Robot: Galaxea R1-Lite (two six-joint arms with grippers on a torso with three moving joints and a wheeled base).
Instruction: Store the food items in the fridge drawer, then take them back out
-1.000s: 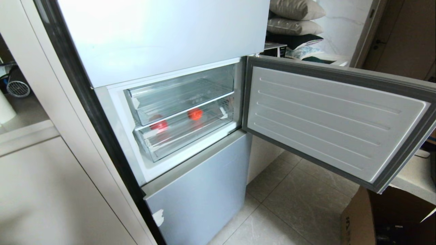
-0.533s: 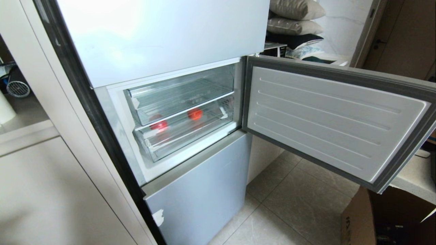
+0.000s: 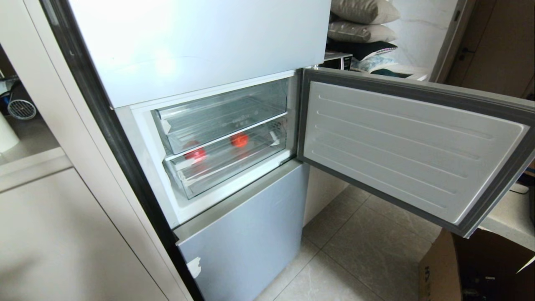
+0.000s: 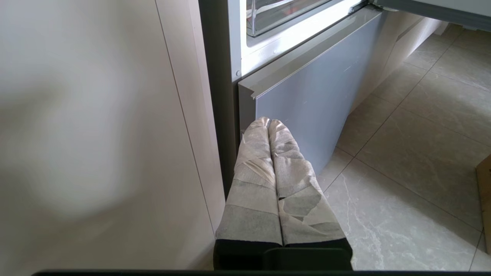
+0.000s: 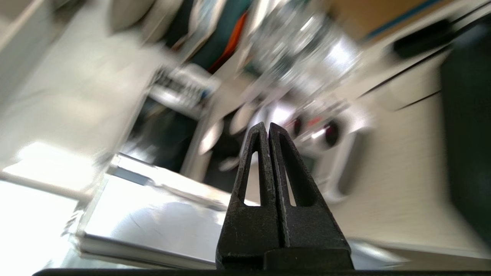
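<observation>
You have both food items (image 3: 195, 154) lying in the fridge drawer (image 3: 225, 161); your left hand (image 4: 268, 122) and right hand (image 5: 267, 126) are each pressed closed, empty.

Red-orange food items (image 3: 239, 140), clear fridge drawer (image 3: 228, 161), ribbed white door liner (image 3: 401, 146), silver-blue lower door (image 3: 246, 238)

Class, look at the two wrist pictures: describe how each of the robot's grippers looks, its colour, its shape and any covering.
The left gripper has two long fingers wrapped in pale grey-white tape or cloth strips, creased and overlapping, rising from a black base. The right gripper is bare black, slightly scuffed, with two tapering fingers, each pierced by a long narrow triangular slot. No cables or markings show on either.
</observation>
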